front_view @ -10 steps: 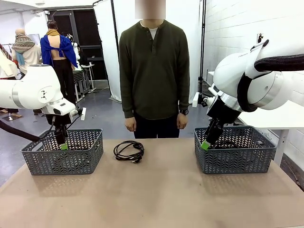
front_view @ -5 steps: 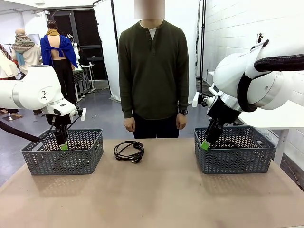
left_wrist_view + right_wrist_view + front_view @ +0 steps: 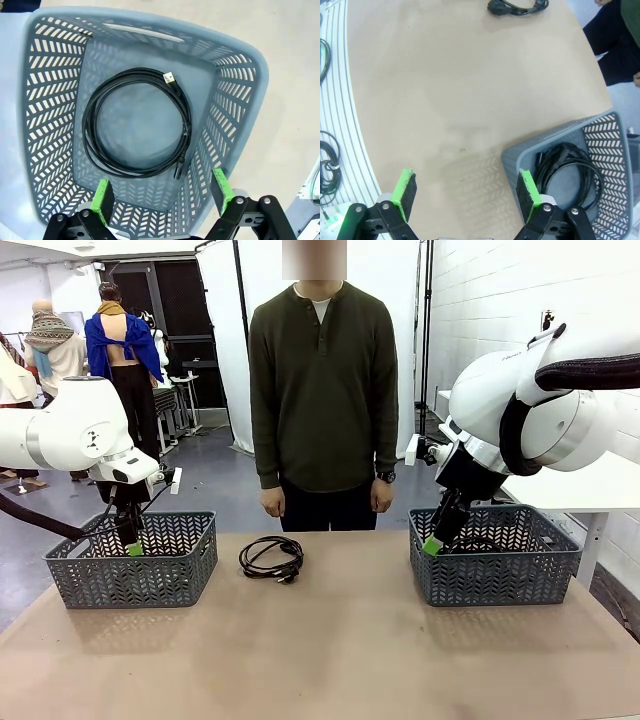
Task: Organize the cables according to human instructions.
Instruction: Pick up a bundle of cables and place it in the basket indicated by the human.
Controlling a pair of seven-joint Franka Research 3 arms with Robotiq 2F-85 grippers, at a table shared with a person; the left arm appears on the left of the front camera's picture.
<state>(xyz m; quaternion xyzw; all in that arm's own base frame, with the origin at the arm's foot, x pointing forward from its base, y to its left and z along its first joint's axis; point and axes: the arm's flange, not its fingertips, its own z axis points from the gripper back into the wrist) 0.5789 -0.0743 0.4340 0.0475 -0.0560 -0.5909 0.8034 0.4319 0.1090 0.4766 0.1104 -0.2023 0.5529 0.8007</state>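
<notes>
Left gripper (image 3: 160,181) and right gripper (image 3: 465,186) hang by their baskets (image 3: 130,580), jaws wide and empty. One cable (image 3: 271,558) lies on the worktop (image 3: 330,660), probably awaiting the person's (image 3: 323,390) instruction.

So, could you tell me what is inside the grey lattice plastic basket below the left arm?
One thin black cable, coiled in a round loop, lies flat on the floor of the grey lattice plastic basket. The left end effector hides part of the basket's far edge.
</notes>
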